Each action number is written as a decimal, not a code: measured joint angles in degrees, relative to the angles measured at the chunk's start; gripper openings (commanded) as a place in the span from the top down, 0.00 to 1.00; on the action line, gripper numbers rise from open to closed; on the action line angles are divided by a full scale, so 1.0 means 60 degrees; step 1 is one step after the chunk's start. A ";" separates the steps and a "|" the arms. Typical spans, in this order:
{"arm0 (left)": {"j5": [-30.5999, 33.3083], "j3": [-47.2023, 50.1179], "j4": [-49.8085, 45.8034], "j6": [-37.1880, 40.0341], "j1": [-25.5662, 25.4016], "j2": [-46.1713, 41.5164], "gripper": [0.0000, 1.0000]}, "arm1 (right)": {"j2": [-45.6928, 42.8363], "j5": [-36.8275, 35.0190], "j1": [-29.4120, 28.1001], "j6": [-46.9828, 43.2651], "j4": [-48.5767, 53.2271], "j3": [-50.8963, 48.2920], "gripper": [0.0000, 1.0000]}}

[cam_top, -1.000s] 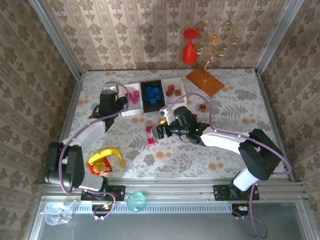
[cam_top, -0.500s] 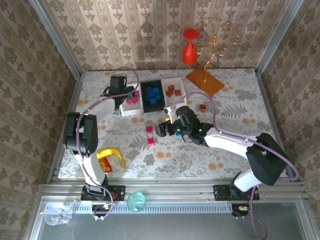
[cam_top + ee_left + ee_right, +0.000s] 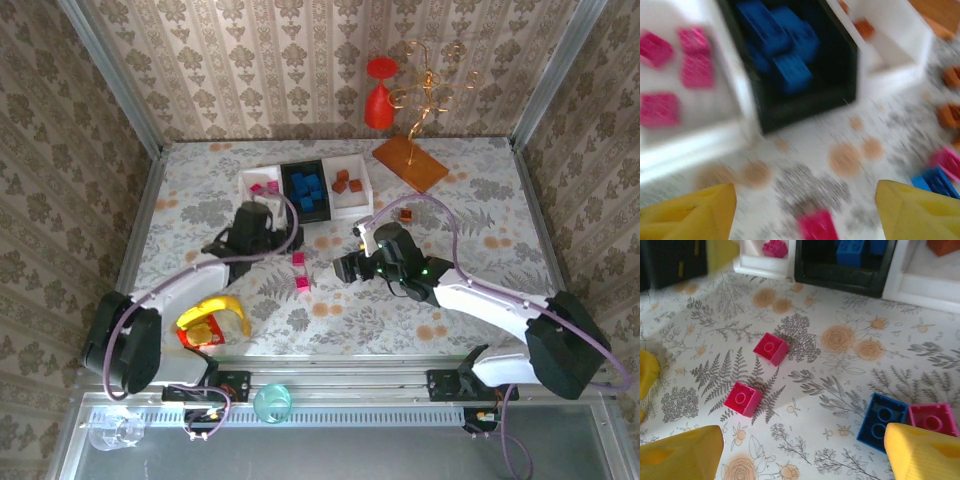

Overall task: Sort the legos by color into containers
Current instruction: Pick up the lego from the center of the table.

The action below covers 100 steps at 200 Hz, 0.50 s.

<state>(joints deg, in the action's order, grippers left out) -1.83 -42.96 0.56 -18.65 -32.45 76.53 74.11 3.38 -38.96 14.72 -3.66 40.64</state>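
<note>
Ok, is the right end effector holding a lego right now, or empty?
Empty and open. The right end effector has its fingers spread wide, only table between them; the nearest pink lego lies loose beyond.

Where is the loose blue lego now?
In the right wrist view, lower right, the blue lego lies on the table beside a pink lego.

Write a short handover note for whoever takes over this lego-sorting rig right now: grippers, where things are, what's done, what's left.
Left gripper: open, empty, facing the trays.
Right gripper: open, empty, above loose legos.
Done: pink pile in the left white tray, blue pile in the black tray, brown-orange pile in the right white tray.
Left on the table: two pink legos, a blue lego beside a third pink lego, some brown-orange legos right of the trays.
</note>
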 measured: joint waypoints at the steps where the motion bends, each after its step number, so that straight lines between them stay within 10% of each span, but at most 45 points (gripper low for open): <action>1: -0.0007 0.0025 -0.0011 0.0000 -0.0033 -0.0011 0.22 | -0.0025 0.0000 0.0011 0.0000 0.0004 -0.0018 0.13; 100: 0.0495 -0.0328 -0.0251 -0.0386 -0.0841 0.2419 0.24 | -0.0164 0.0459 0.0095 0.0080 -0.0619 -0.0597 0.10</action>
<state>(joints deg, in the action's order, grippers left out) 1.15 -44.93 -0.95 -20.97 -37.50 91.05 73.12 6.13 -38.39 15.20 -7.38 37.06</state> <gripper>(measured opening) 0.795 0.896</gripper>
